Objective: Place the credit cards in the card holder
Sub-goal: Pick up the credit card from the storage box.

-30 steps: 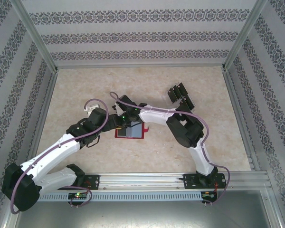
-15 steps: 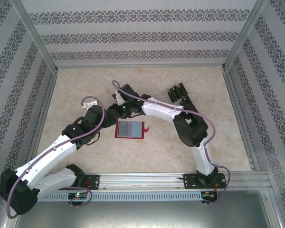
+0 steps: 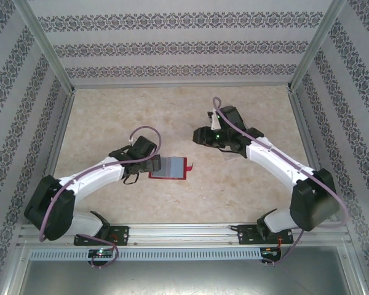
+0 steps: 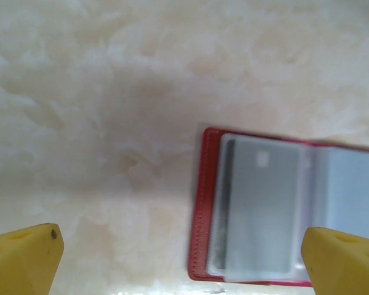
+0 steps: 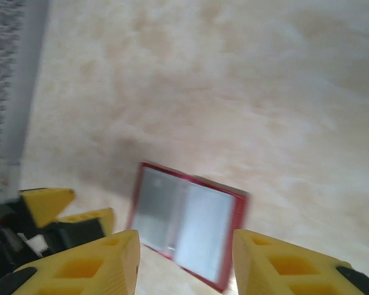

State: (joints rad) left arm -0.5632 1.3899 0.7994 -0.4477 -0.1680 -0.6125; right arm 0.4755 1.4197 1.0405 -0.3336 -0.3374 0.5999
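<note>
The dark-red card holder [image 3: 171, 167] lies open and flat on the table, pale pockets up. In the left wrist view the card holder [image 4: 264, 215] has a card behind its left pocket, with the card's dark edge [image 4: 229, 184] showing. My left gripper [image 3: 155, 165] stands open at the holder's left edge with nothing between its yellow fingertips [image 4: 26, 258]. My right gripper [image 3: 198, 136] hangs open above and behind the holder, apart from it. From the right wrist the holder [image 5: 184, 224] lies below, between the right gripper's fingertips [image 5: 92, 264]. The other loose cards are hidden.
Patterned walls and metal posts [image 3: 46, 49] enclose the beige table [image 3: 111, 117]. The right arm [image 3: 270, 160] crosses the back right area. A rail [image 3: 184, 233] runs along the near edge. The left gripper's yellow fingers [image 5: 46, 204] show in the right wrist view.
The right gripper has pulled back from over the card holder toward the back right. The left gripper has shifted right and down to the holder's left edge. The holder has stayed put.
</note>
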